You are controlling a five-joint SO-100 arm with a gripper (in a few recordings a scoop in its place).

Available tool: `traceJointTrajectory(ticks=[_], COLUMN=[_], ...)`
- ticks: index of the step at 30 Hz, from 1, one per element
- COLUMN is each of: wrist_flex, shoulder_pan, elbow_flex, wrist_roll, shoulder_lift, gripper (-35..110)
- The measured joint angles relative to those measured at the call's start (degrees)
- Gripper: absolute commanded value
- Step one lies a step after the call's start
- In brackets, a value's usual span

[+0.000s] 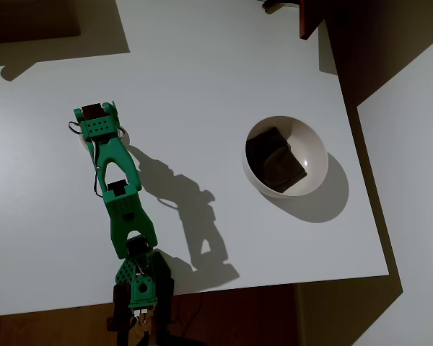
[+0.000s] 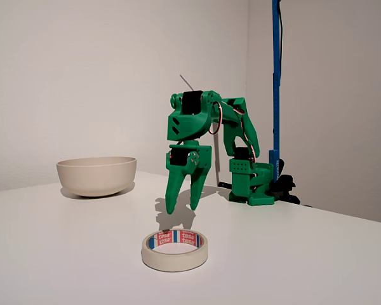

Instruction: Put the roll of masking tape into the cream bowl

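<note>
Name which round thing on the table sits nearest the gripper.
The roll of masking tape, lying flat below the gripper; the cream bowl stands well off.

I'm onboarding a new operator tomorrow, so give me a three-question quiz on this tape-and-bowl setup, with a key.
1. True or false: the roll of masking tape already lies in the cream bowl.
2. Multiple choice, fixed view: the gripper is A) clamped on the tape, B) hanging above the table behind the tape, jaws apart and pointing down, C) inside the bowl.
3. Fill in: in the overhead view, the bowl already holds a dark ______ thing.

Key: 1 false, the tape lies flat on the white table; 2 B; 3 brown.
</note>
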Motion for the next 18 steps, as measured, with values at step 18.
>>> traceJointTrajectory(ticks=[18], wrist_flex=[-2.6], shoulder_pan=[-1.0], elbow_flex=[-0.2], wrist_roll=[2.4], shoulder_lift=[-8.3], gripper=[23])
